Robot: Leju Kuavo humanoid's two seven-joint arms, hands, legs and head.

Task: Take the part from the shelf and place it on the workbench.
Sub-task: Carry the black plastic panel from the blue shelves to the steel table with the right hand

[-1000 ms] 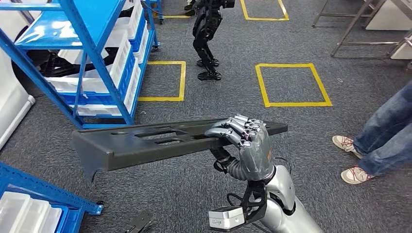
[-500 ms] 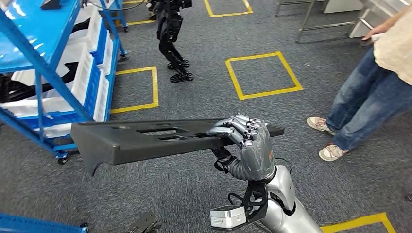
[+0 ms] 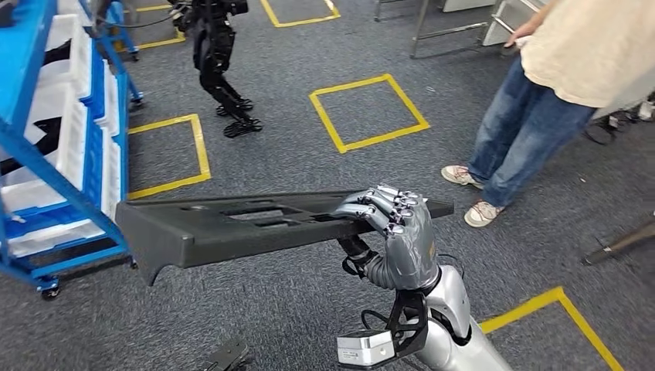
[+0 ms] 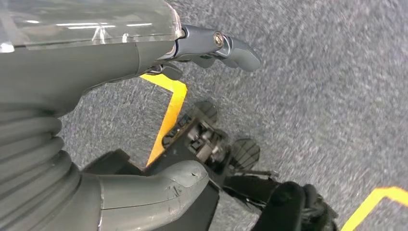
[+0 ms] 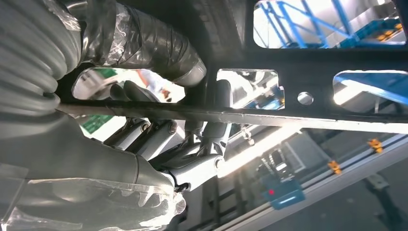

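I see a matt dark part (image 3: 255,228), smooth like moulded plastic, gripped by my right hand (image 3: 394,239) of glossy silver metal. Lower in the frame the floor (image 3: 309,309) is rough grey carpet with shiny yellow tape. At left, the shelf (image 3: 31,154) is painted blue metal.

Grey carpet floor (image 3: 309,301) marked with yellow tape squares (image 3: 368,113). A blue wheeled rack (image 3: 54,139) holding white bins stands at left. Metal table legs (image 3: 432,27) are far back, beside a standing person (image 3: 541,100) in jeans.
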